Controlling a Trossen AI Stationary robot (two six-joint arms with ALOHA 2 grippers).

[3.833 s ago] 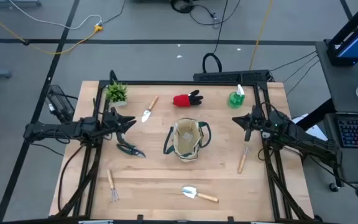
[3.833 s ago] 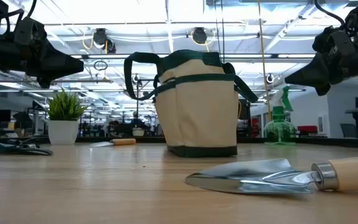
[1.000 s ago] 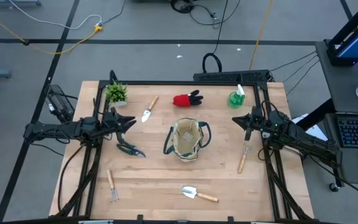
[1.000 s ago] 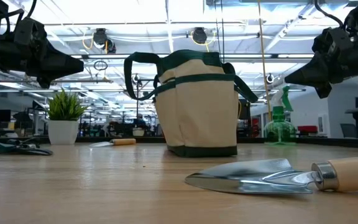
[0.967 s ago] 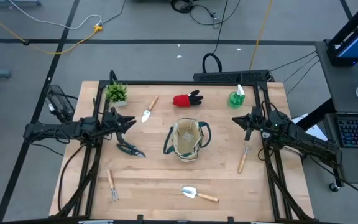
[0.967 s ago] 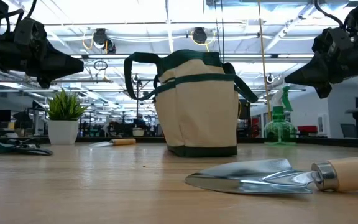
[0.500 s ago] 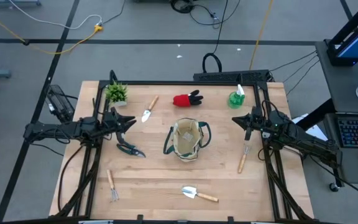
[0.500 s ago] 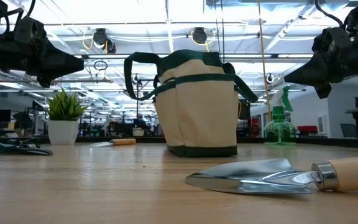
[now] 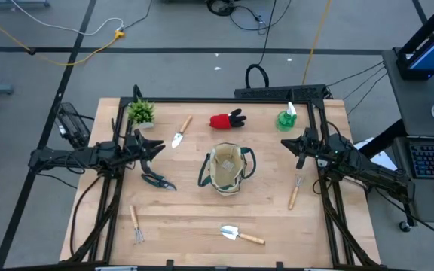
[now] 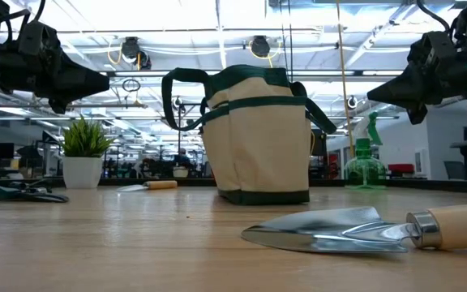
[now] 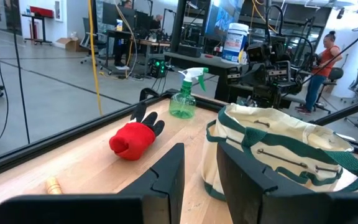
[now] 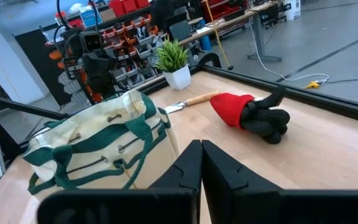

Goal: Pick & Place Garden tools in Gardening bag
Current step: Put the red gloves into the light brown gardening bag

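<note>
The beige gardening bag stands upright on its base at mid-table, mouth open. Around it lie a red-black glove, a green spray bottle, a trowel, dark shears, a fork, a second trowel and a wooden-handled tool. My left gripper hovers left of the bag, open and empty, its fingers a little apart in the left wrist view. My right gripper hovers right of the bag, shut and empty, as the right wrist view shows.
A small potted plant stands at the far left corner. Cables and a wide black object lie beyond the far edge. Bare wood lies between the bag and the near tools.
My right gripper has risen a little and tipped closer to level, staying shut. Nothing on the table has moved.
</note>
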